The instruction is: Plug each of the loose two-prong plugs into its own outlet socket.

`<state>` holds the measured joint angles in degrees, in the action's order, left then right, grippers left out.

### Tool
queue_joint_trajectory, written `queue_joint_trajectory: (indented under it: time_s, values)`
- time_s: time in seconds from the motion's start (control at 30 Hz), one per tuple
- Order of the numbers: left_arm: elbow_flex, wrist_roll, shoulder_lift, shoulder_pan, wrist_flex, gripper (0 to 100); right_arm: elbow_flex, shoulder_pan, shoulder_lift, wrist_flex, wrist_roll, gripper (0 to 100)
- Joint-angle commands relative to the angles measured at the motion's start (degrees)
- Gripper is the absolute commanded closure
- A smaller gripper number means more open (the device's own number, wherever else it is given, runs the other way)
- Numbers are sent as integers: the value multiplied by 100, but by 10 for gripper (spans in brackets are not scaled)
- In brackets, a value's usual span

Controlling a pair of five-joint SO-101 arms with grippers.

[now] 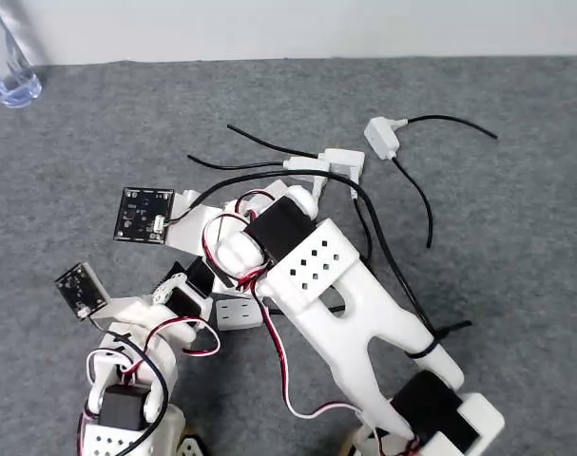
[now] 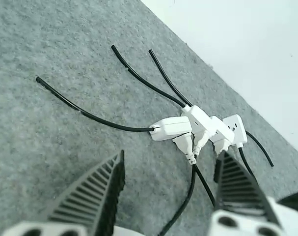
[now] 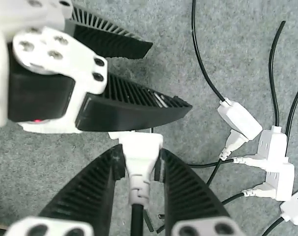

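My right gripper (image 3: pixel 140 152) is shut on a white two-prong plug (image 3: pixel 139 164), its black cord running back between the fingers. Facing it at close range is my left gripper (image 3: pixel 171 76), open with nothing between the fingers. In the left wrist view the left gripper (image 2: pixel 168 191) hangs open above the carpet, a short way from the white outlet block (image 2: pixel 203 120). Plugs on black cords sit at the outlet block (image 3: pixel 274 147) (image 1: pixel 340 161). A separate white connector (image 1: pixel 381 136) on its own cord lies just beyond.
Grey carpet covers the table. Black cords (image 1: pixel 269 144) fan out from the outlet block towards the back. A clear bottle (image 1: pixel 8 71) stands at the back left corner. The right arm's white body (image 1: pixel 355 304) crosses the middle.
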<state>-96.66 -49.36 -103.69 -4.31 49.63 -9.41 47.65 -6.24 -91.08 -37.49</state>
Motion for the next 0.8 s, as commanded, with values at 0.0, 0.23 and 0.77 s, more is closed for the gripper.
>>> queue_joint_trajectory:
  time_s: [0.0,0.23,0.77]
  values:
    - [22,0,-44,-18,53,717,-580,136,-338,-4,62,991]
    - [22,0,-35,-35,53,717,-897,145,-303,-119,62,991]
    - [22,0,-44,-62,44,717,-905,145,-277,101,62,991]
